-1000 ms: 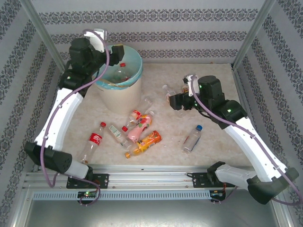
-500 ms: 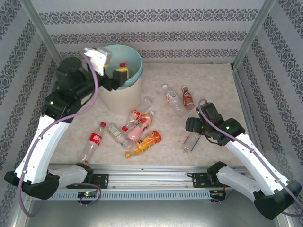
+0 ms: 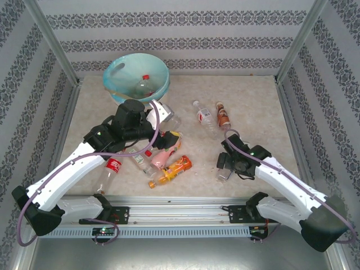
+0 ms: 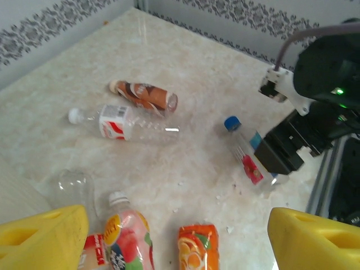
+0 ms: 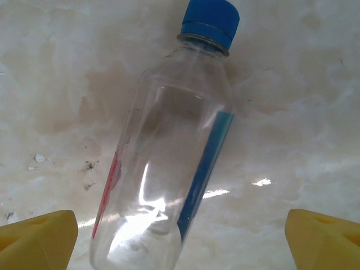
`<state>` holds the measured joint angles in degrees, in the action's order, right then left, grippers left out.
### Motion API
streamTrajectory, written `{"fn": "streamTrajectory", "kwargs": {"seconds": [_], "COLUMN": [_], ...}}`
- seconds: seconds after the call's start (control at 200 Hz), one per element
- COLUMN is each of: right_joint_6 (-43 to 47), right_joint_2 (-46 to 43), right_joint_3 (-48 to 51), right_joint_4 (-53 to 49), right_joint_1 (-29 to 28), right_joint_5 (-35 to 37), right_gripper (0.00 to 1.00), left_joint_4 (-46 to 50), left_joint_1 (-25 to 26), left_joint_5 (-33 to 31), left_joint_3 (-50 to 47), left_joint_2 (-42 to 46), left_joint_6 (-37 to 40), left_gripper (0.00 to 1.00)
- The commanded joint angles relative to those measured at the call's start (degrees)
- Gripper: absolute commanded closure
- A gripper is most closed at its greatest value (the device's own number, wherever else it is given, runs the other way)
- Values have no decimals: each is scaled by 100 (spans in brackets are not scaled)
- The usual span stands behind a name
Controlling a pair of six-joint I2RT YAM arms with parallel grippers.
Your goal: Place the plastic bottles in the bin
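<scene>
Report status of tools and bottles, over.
Left tool open above bottle cluster. Right tool open, straddling blue-cap bottle lying on table. Red-cap bottle in bin. Nothing blocking.

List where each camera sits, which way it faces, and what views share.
Top external: above and behind, looking down on the table; left arm and right arm enter at the bottom.
Left wrist: on the left arm, facing across bottles toward the right arm; left gripper's yellow fingertips at bottom corners.
Right wrist: pointing down, close on the blue-capped bottle; right gripper open around it.
Shared: both wrist views show that bottle.
</scene>
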<state>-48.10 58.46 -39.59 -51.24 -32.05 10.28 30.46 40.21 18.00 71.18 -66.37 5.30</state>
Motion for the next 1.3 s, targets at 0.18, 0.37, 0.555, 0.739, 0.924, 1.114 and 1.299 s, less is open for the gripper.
{"fn": "streamTrajectory", "kwargs": {"seconds": [0.18,0.37,0.555,0.739,0.924,1.114,1.299], "right_joint_6": [-202,-122,-97,-112,20,341,496], "right_joint_2": [563,936,1148,1192,1397,1570,1310], "right_joint_3": [460,453,555,651,604,179,-50], "right_joint_4": [1083,1237,1347,1204,1228,1021,682], "right_joint_1": [-63,-55,-45,-47,10,35,35], "right_joint_5": [-62,-156,-482,-626,-648,-780,-740], "right_gripper": [6,9,21,23,29,36,39], "left_joint_4": [-523,-449,-498,-479,-614,-799,-910], "left_joint_1": [81,76,82,75,75,76,75], "left_joint_5": [-277,-399,-476,-471,-404,-354,-634], "left_joint_3": [-608,-643,-747,-855,-888,-865,-813], "left_joint_2": [681,759,782,779,777,709,612], "left_joint_6": [-249,-175,-78,49,52,-19,-285], "left_gripper": [14,13,12,11,10,10,10]}}
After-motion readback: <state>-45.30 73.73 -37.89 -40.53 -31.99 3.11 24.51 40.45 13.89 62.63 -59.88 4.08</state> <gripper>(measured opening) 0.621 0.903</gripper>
